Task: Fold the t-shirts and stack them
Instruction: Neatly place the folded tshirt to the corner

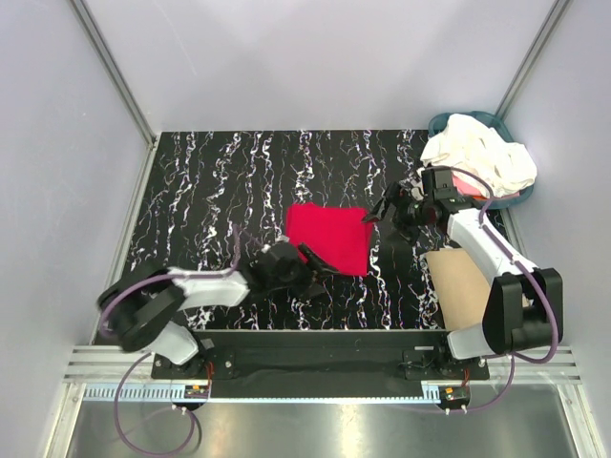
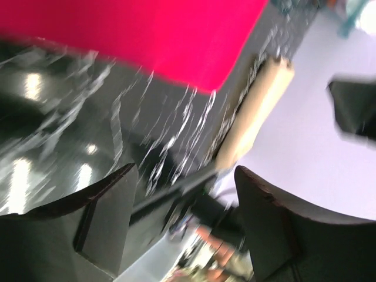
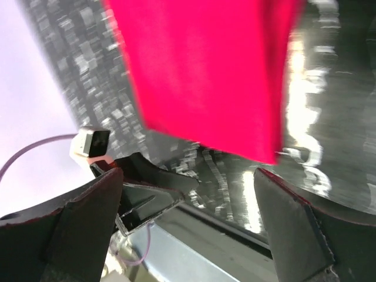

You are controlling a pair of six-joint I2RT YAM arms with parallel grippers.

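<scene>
Two grippers are seen low over a black, white-veined marbled table (image 1: 210,191) in the overhead view. A plain bright red t-shirt (image 1: 329,239) of soft cloth is laid folded into a compact, roughly square shape near the middle of the table. The left gripper (image 1: 318,270) is placed at the near left corner of that shirt, and the right gripper (image 1: 377,212) is held just beside its far right corner; from above it cannot be told whether either touches the cloth. Several crumpled cream-white t-shirts (image 1: 477,157) are heaped in a teal round basket (image 1: 447,121) at the far right corner, and a flat tan cardboard sheet (image 1: 460,286) is laid at the near right edge, apart from the red t-shirt. In the left wrist view, which is blurred, the left gripper (image 2: 185,176) is shown with its jaws spread apart and nothing between them; the red t-shirt (image 2: 147,35) is seen beyond the fingers, lying flat on the table (image 2: 59,117), with the cardboard sheet (image 2: 258,106) further off. In the right wrist view the right gripper (image 3: 188,176) is likewise shown wide apart and empty, and the red t-shirt (image 3: 205,70) is seen flat on the table (image 3: 76,70) ahead of the fingers, clear of both.
</scene>
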